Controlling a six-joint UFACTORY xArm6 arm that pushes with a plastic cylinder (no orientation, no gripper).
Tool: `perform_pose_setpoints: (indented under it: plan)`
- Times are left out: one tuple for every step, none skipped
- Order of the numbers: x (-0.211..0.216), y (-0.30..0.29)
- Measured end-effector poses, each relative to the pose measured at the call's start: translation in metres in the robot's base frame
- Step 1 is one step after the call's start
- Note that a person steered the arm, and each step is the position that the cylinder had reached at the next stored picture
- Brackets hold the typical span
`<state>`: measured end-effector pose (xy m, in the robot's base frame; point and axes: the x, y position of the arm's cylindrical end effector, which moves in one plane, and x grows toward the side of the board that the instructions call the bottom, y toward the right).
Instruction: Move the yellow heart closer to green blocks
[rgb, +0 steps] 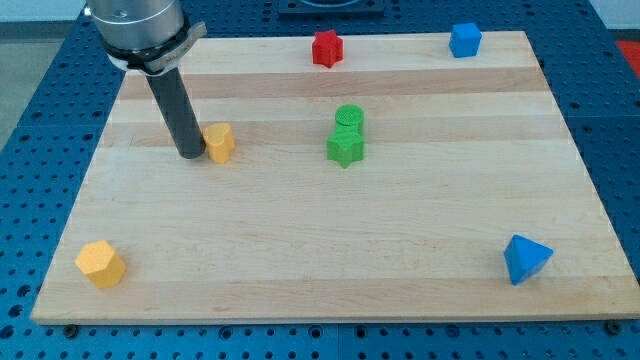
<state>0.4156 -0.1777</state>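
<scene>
Wooden board (300, 250) on a blue perforated bench carries seven loose blocks, none held in any container. No jaws are fitted, so none are spread or pressed: my tip (190, 157) rests on the board, touching or just beside the yellow heart (219, 142), which lies to the tip's right, with the green cylinder (348, 118) and green star (345, 148), touching each other, well beyond it. Far from the tip lie the red star (327, 48), blue cube (464, 39), blue triangle (526, 259) and yellow hexagon (100, 264).
</scene>
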Motion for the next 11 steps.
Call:
perform_pose_setpoints:
  plan:
    - [0.0,-0.055]
    - [0.0,-0.046]
    - [0.0,0.015]
    - [0.0,0.063]
    - [-0.008,0.095]
    - [-0.008,0.079]
    - [-0.009,0.036]
    - [-0.021,0.042]
    - [-0.024,0.088]
    - [-0.024,0.112]
    - [-0.024,0.107]
